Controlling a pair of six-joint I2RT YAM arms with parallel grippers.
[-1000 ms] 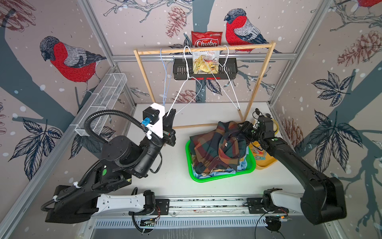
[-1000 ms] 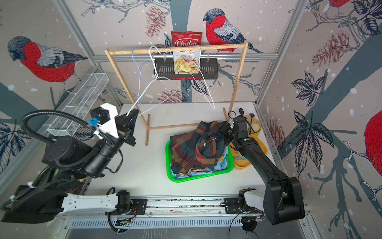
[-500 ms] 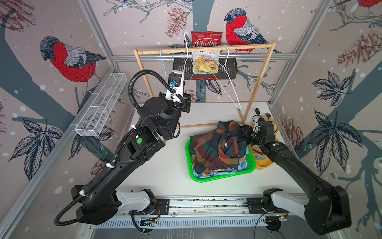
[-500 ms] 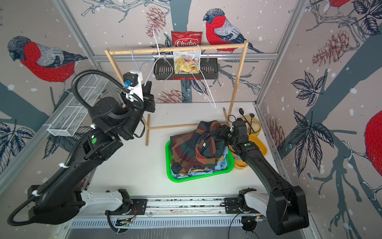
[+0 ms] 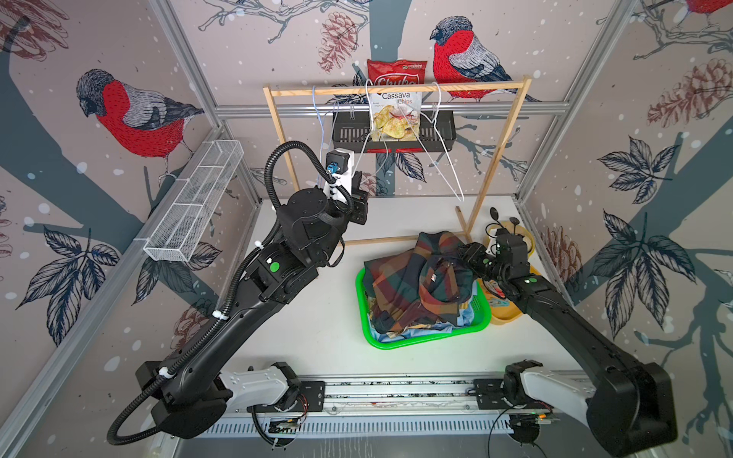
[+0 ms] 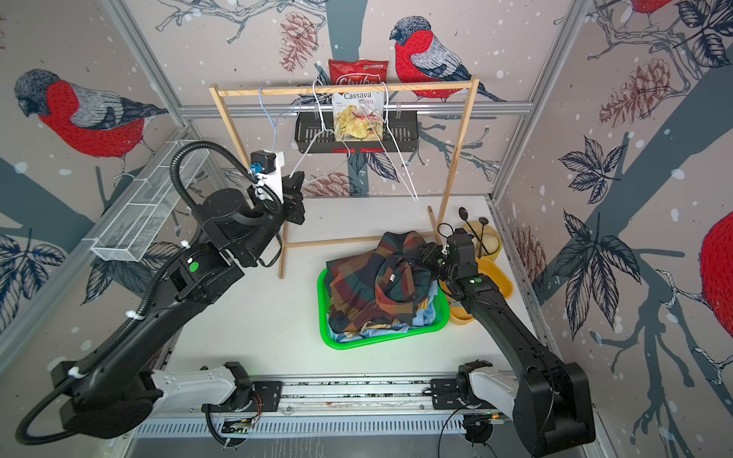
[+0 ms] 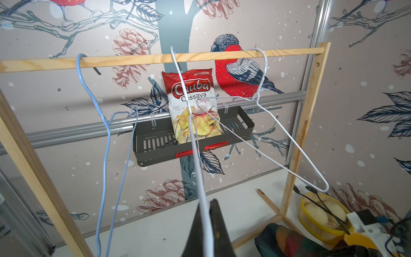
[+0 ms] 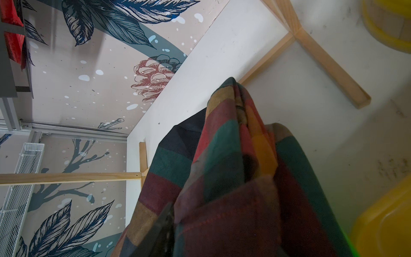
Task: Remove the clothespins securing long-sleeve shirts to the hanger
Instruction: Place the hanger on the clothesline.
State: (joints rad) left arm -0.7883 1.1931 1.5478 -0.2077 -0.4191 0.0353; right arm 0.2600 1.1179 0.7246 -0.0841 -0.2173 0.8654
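Observation:
My left gripper is raised under the wooden rail and shut on the lower wire of a bare white hanger. A second white hanger and a blue hanger also hang bare. The dark checked shirt lies on top of a light blue shirt in the green basket. My right gripper is at the checked shirt's collar side. Fabric fills the gap beside one of its fingers, and the other finger is hidden. The clothespins are out of view.
A black shelf with a chips bag hangs behind the rail. A yellow bowl with spoons and a yellow tray sit right of the basket. A white wire basket is on the left wall.
My left arm moved forward toward the rail, still holding the white hanger's wire. My right gripper stayed at the checked shirt and its jaws narrowed.

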